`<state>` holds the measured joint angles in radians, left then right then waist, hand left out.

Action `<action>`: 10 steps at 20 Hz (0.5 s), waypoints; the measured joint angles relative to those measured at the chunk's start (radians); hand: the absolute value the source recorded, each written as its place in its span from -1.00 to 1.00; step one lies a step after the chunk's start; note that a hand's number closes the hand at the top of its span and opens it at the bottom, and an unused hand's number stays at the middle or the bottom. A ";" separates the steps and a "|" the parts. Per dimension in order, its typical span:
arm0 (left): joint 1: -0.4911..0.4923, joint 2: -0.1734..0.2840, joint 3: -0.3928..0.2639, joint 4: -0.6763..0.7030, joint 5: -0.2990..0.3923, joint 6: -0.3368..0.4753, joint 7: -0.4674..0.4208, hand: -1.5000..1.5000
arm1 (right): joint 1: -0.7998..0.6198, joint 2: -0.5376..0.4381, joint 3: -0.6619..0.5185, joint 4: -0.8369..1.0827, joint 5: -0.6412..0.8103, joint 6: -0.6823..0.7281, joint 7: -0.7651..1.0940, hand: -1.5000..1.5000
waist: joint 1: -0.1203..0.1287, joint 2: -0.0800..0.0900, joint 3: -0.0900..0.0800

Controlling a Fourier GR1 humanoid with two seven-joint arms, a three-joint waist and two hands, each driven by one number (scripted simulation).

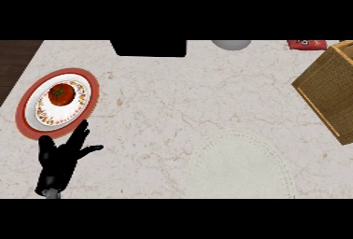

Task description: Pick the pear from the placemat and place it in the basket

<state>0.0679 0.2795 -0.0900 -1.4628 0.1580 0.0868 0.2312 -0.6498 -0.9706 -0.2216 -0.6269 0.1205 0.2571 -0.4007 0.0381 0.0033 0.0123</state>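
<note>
A pale round placemat (240, 165) lies on the counter at the lower middle right with nothing on it. No pear shows anywhere in the head view. The woven basket (329, 93) stands at the right edge, partly cut off. My left hand (60, 156) rests open at the lower left, fingers pointing up toward the plate. My right hand is out of the picture.
A red-rimmed plate (31, 121) with a tomato (60, 92) on it sits at the left. At the back edge are a black box (149, 47), a grey round object (231, 44) and a red item (307, 44). Marble counter (179, 98) fills the middle.
</note>
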 measured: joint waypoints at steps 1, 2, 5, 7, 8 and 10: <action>0.004 -0.003 0.000 -0.003 0.000 -0.001 -0.005 0.00 | -0.012 -0.003 -0.003 0.027 0.005 0.000 -0.018 -1.00 | 0.001 0.000 0.000; 0.010 -0.003 -0.002 -0.011 0.001 -0.003 -0.002 0.00 | -0.033 -0.015 -0.012 0.050 0.001 0.017 -0.022 -1.00 | 0.001 -0.001 0.000; -0.002 0.000 0.004 -0.003 0.001 -0.006 0.013 0.00 | -0.072 -0.037 -0.040 0.133 -0.006 0.038 -0.048 -1.00 | 0.000 0.001 -0.001; 0.005 -0.002 0.006 -0.004 0.007 -0.018 -0.006 0.00 | -0.098 -0.054 -0.063 0.181 -0.018 0.052 -0.046 -1.00 | 0.001 0.001 -0.001; 0.008 0.000 0.006 -0.009 0.007 -0.020 0.001 0.00 | -0.111 -0.060 -0.073 0.199 -0.025 0.061 -0.038 -1.00 | 0.000 0.000 -0.001; 0.008 -0.001 0.008 -0.009 0.010 -0.025 -0.001 0.00 | -0.121 -0.087 -0.098 0.251 -0.037 0.079 -0.040 -1.00 | 0.001 0.002 -0.001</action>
<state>0.0757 0.2786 -0.0820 -1.4718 0.1678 0.0618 0.2307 -0.7712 -1.0575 -0.3192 -0.3763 0.0834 0.3362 -0.4410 0.0392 0.0057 0.0112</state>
